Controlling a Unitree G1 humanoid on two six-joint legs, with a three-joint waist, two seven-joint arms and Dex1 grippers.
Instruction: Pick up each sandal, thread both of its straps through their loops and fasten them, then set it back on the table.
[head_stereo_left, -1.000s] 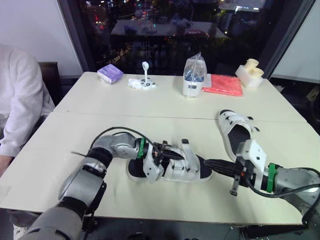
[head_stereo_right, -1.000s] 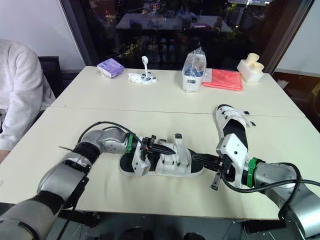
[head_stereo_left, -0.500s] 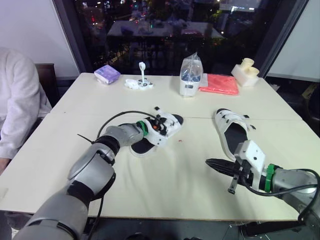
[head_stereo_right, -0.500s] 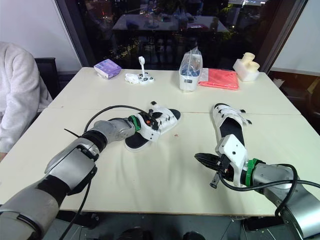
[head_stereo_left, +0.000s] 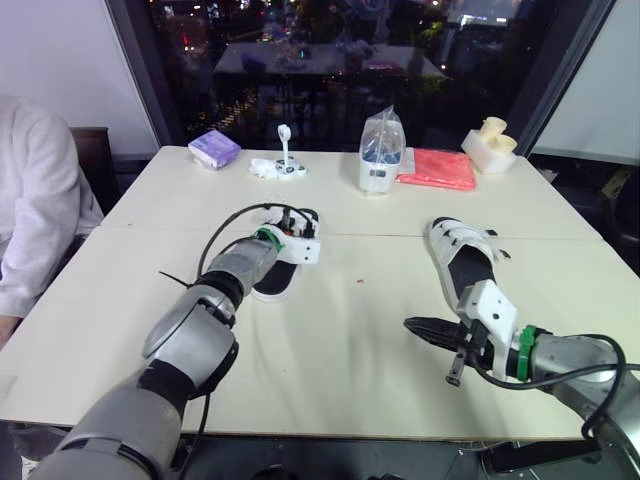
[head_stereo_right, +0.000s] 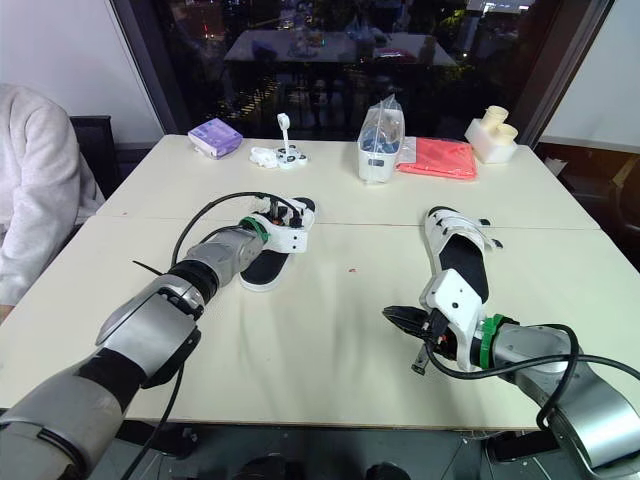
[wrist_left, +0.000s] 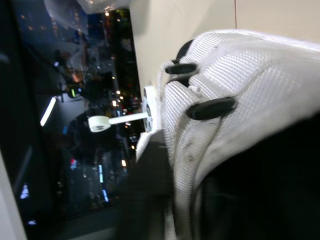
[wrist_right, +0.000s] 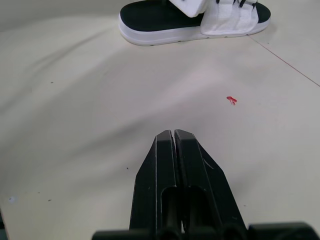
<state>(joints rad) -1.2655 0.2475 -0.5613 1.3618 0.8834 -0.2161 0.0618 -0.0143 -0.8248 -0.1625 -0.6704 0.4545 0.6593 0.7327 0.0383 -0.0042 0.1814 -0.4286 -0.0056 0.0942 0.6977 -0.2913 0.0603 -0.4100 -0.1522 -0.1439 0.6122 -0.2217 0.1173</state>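
The left gripper (head_stereo_left: 297, 238) rests on the left sandal (head_stereo_left: 270, 284), which lies flat across the seam (head_stereo_left: 380, 237), apparently set down; I cannot tell its hold. Nearer than the seam, the right gripper (head_stereo_left: 425, 328) hovers idle, fingers pressed together. The right sandal (head_stereo_left: 462, 262) waits, toe touching the seam.

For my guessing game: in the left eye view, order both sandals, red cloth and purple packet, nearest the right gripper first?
1. Right sandal, just beyond the right gripper.
2. Left sandal, over on the left.
3. Red cloth, far side.
4. Purple packet, far left corner.
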